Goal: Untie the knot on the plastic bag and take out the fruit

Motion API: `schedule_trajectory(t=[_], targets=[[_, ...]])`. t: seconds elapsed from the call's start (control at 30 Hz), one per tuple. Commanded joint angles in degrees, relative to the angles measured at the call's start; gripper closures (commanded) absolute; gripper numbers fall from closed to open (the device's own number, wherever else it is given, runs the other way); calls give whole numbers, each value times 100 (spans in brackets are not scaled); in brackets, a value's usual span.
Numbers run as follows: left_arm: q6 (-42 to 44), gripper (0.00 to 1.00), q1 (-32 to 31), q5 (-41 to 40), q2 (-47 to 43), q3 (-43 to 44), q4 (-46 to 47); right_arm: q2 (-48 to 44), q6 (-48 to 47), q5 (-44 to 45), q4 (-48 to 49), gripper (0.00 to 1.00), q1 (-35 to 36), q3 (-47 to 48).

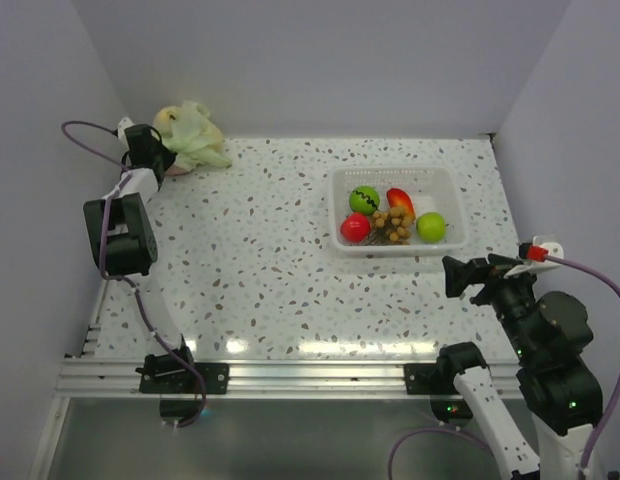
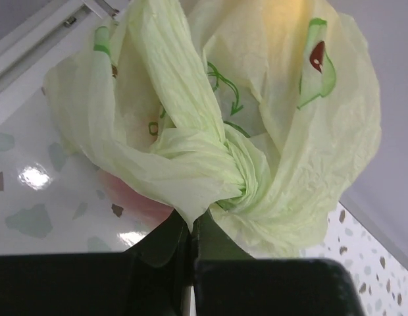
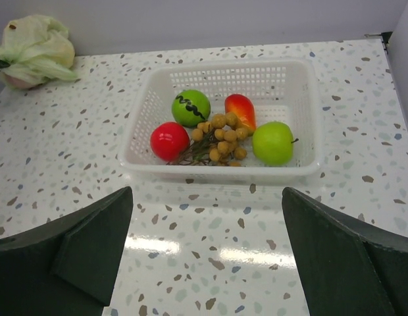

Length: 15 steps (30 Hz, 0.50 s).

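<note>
Sitting well apart: bag (image 1: 197, 140), basket (image 1: 395, 173).

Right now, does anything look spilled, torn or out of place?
Nothing stands out. The bag sits in the far left corner, its knot tied, no tear or spill visible. The left gripper is shut right under the knot. The basket stands level, its contents inside; the right gripper is open, clear of it.
</note>
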Motion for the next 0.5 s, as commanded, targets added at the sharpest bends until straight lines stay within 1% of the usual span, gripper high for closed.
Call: schedule_trajectory(t=[0.0, 0.07, 0.1, 0.13, 0.2, 0.23, 0.3, 0.33, 0.37, 0.43, 0.47], targets=[[314, 100, 23, 792, -724, -513, 789, 295, 20, 106, 171, 1, 10, 169], [288, 100, 23, 1153, -1075, -724, 745, 559, 3, 115, 92, 1, 10, 300], [244, 100, -29, 1468, -1224, -987, 710, 664, -15, 72, -12, 1, 1, 344], [165, 100, -73, 1567, -1556, -1128, 667, 900, -24, 97, -48, 1, 19, 423], [208, 100, -196, 1778, -1901, -1480, 378, 1095, 90, 81, -40, 1, 10, 450], [313, 100, -362, 1787, -2259, -1577, 202, 1192, 12, -329, -14, 1, 10, 459], [497, 100, -704, 1849, -2656, -1928, -194, 1438, -68, -779, 109, 1, 10, 450], [542, 100, -845, 1858, -3032, -2025, -265, 1508, -85, -1077, 162, 1, 10, 450], [603, 100, -986, 1875, -3210, -2209, -718, 1700, -33, -1428, 206, 1, 10, 424], [683, 100, -1442, 2033, -3753, -2394, -1002, 1929, 37, -1668, 250, 1, 10, 407], [683, 100, -1575, 2182, -3948, -2639, -1169, 2122, 72, -1843, 250, 1, 10, 398]])
